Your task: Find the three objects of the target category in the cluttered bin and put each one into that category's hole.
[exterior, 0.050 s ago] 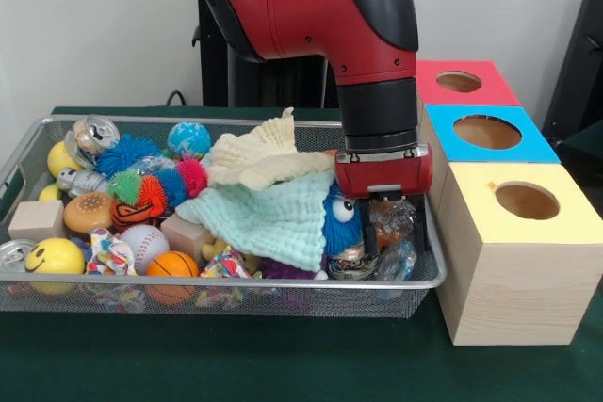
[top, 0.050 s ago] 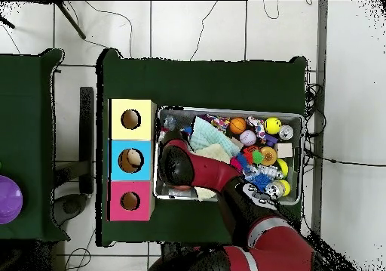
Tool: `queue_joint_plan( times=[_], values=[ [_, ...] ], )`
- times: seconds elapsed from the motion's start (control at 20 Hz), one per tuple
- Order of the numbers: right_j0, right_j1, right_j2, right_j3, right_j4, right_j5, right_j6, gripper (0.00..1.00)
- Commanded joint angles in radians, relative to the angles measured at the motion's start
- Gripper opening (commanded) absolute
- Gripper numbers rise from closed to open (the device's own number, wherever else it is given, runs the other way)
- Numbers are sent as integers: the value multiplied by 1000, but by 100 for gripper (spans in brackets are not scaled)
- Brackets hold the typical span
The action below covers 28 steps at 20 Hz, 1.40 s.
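Note:
The wire bin holds a jumble of things. Among them are a yellow smiley ball, a baseball, a small basketball, a blue globe ball, drink cans, wooden blocks, a mint cloth and a cream cloth. My gripper is sunk into the bin's right end, among crumpled cans and clear wrapping, beside a blue furry toy with eyes. Its tips show against the clutter. From overhead, the arm's wrist covers that end of the bin.
Three wooden boxes, each with a round hole, stand against the bin's right side: yellow-topped, blue-topped, red-topped. Overhead they are yellow, blue and red. Something pale shows inside the blue hole. A purple thing sits on a second table.

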Motion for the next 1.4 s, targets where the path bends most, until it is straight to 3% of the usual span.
queue_joint_plan(
  times=[0.05, 0.35, 0.4, 1.0, 1.4],
  values=[
    [18, 61, 5, 22, 21, -17, 221, 100],
    [30, 54, -9, 35, 34, -55, 246, 100],
    [30, 55, -8, 35, 38, -55, 249, 0],
    [65, 49, -42, 29, 61, -61, 247, 0],
    [27, 30, -17, 51, 37, -27, 239, 0]
  ],
)
